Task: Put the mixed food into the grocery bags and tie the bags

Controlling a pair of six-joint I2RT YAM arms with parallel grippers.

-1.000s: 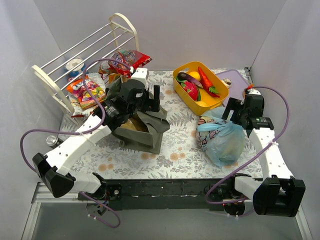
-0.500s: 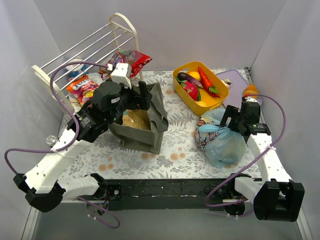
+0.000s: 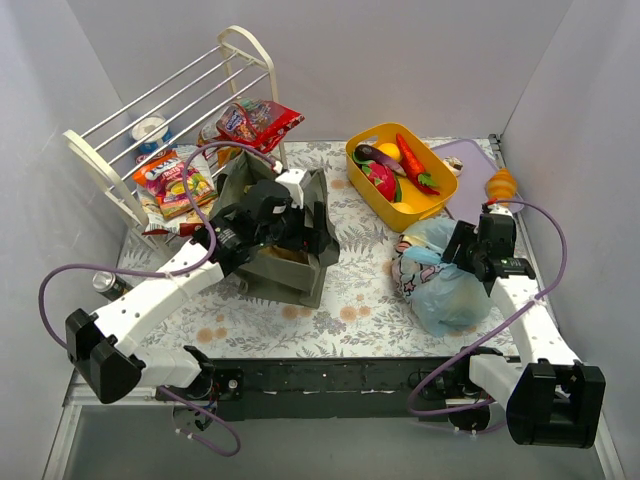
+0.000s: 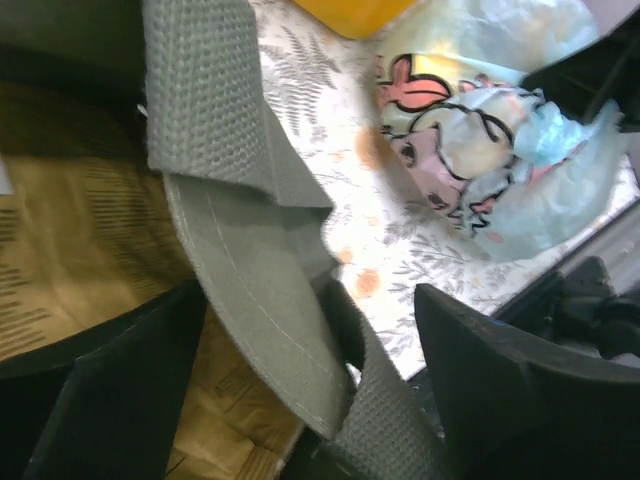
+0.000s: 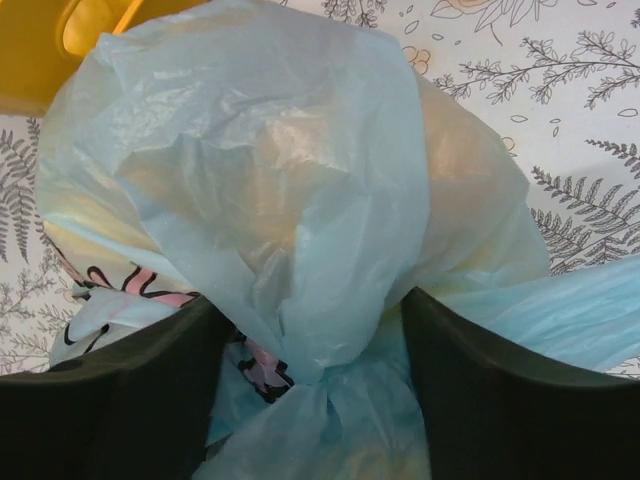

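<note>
**Top view.** The yellow tub (image 3: 356, 150) serves as landmark. It holds toy vegetables (image 3: 385, 165) not yet bagged. The olive tote (image 3: 300, 275) stands on the table (image 3: 350, 300) to the left of the tub, and the left pincer (image 3: 300, 215) is over its mouth. The blue bag (image 3: 440, 290) lies just on the near side of the tub, with the right pincer (image 3: 462, 250) at its top. Snack packets (image 3: 175, 182) rest on the wire rack (image 3: 150, 110), well left of the tub.

**Left wrist view.** The left pincer (image 4: 310, 300) is spread wide. A woven strap (image 4: 390, 440) and a flap of the tote pass between the fingers, unclamped. A tan paper packet (image 4: 70, 250) lies inside the tote. The cloth looks soft and limp, though thick enough not to slip. The strap is probably the surest hold.

**Right wrist view.** The right pincer (image 5: 310, 310) is spread, straddling the gathered neck of the blue bag, on the side away from the tub. The film appears thin, light, slick and easily torn. It is best pinched at the bunched neck, where layers are doubled, and never at the bulging body.
</note>
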